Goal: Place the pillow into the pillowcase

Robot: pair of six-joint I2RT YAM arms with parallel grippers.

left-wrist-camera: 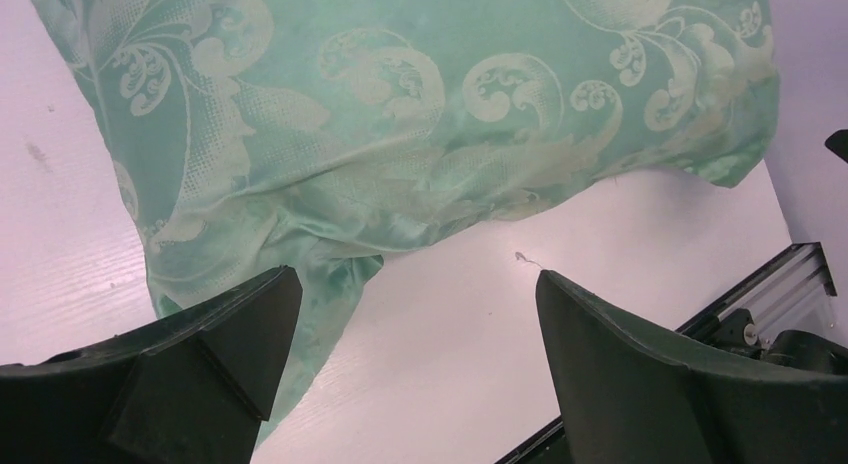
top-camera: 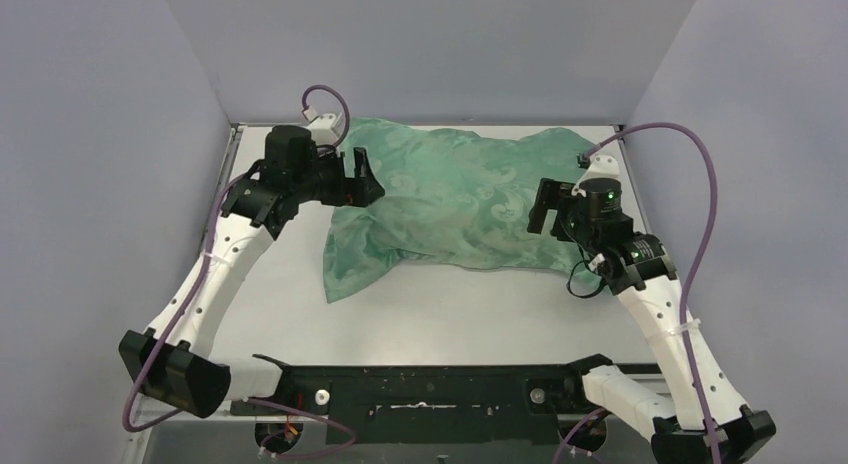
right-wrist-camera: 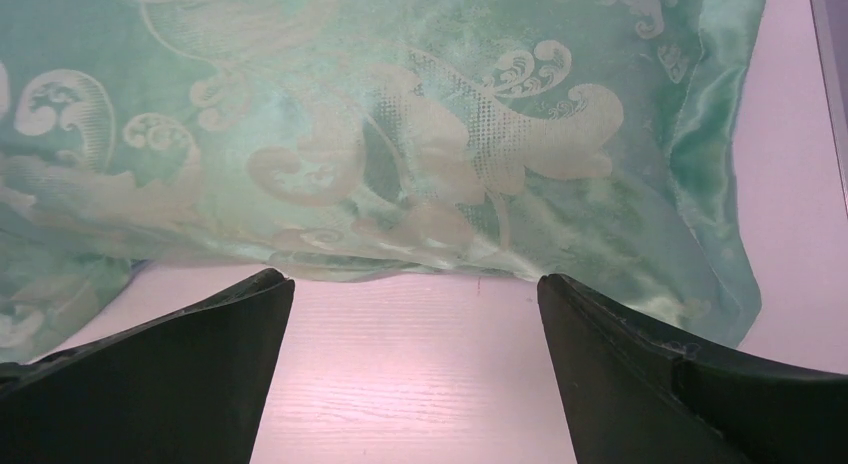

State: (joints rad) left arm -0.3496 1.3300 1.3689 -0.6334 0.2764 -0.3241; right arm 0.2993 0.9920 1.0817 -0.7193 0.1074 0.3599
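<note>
Across the far half of the smooth white table [top-camera: 480, 314] lies the pillowcase [top-camera: 460, 209], a shiny teal-green satin sack woven with pale swirling scrolls and leaf shapes. It bulges plump and rounded through the middle. Its near-left corner falls flat and limp into a crumpled, tapering flap. The pillow is hidden in every view.

The left gripper [top-camera: 362, 179] is at the case's left end, its two black wedge-shaped fingers [left-wrist-camera: 230, 344] spread wide, with only bare tabletop and the satin flap between them. The right gripper [top-camera: 543, 206] is at the right end, its jaws just as wide and gripping nothing. The case's glossy folded edge lies just beyond its tips.
</note>
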